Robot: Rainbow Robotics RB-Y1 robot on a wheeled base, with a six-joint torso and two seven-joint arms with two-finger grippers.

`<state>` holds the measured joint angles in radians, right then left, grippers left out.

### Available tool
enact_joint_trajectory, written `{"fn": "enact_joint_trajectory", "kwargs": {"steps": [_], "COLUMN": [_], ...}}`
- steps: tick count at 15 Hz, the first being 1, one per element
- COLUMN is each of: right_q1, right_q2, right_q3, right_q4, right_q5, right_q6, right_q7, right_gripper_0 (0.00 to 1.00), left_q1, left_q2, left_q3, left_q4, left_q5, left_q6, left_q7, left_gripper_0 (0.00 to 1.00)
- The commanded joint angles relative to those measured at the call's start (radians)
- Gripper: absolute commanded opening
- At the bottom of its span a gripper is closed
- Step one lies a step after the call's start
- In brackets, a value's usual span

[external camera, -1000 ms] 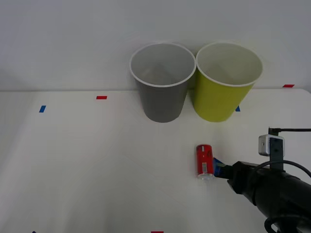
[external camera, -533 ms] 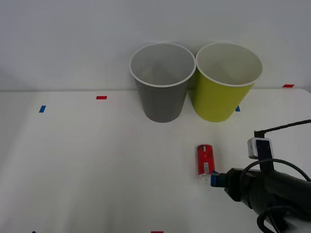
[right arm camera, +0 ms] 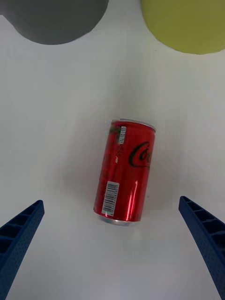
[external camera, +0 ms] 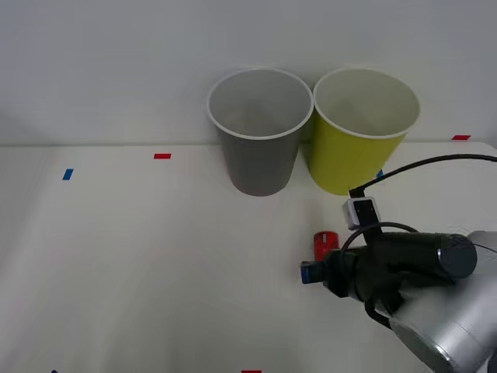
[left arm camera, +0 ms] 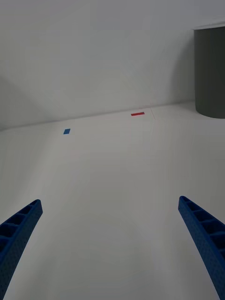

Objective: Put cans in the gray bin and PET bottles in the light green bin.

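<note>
Since the earlier frames, the right pincer (right arm camera: 112, 253) has been swung over the red cola can (right arm camera: 124, 171), fingers spread wide to either side of it, nothing gripped. The can lies on its side on the white surface (external camera: 155, 264), near the gray bin (external camera: 259, 132) and light green bin (external camera: 363, 132). Nothing has been sorted; grasping and dropping remain. The left pincer (left arm camera: 112, 253) is held spread, idle.

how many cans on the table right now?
1. A red can lies on its side on the table, in front of the gray bin and green bin, under the right gripper, jaws open.
</note>
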<state>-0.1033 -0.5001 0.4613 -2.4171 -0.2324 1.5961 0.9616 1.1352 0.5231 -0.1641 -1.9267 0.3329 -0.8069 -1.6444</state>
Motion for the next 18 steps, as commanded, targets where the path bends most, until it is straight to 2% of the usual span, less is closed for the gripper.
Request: {"fn": "enact_joint_trajectory", "kwargs": {"steps": [1,3,5,7,10,18], "right_q1": [-0.082,-0.107,-0.139,-0.170,-0.217,-0.277], "right_q2": [0.054,0.097,0.117,0.120,0.127,0.143], "right_q3": [-0.004,-0.043,-0.052,-0.063,-0.113,-0.196], "right_q4": [0.039,0.096,0.153,0.213,0.297,0.444], "right_q5": [-0.024,-0.062,-0.065,-0.079,-0.150,-0.191], "right_q6": [0.131,0.142,0.142,0.142,0.143,0.139], "right_q7": [-0.006,-0.014,-0.015,-0.018,-0.020,-0.007], "right_gripper_0": [1.00,1.00,1.00,1.00,1.00,1.00], "left_q1": [0.000,0.000,0.000,0.000,0.000,0.000], "left_q2": [0.000,0.000,0.000,0.000,0.000,0.000], "left_q3": [0.000,0.000,0.000,0.000,0.000,0.000], "left_q4": [0.000,0.000,0.000,0.000,0.000,0.000], "left_q5": [0.000,0.000,0.000,0.000,0.000,0.000], "left_q6": [0.000,0.000,0.000,0.000,0.000,0.000], "left_q7": [0.000,0.000,0.000,0.000,0.000,0.000], "left_gripper_0": [1.00,1.00,1.00,1.00,1.00,1.00]}}
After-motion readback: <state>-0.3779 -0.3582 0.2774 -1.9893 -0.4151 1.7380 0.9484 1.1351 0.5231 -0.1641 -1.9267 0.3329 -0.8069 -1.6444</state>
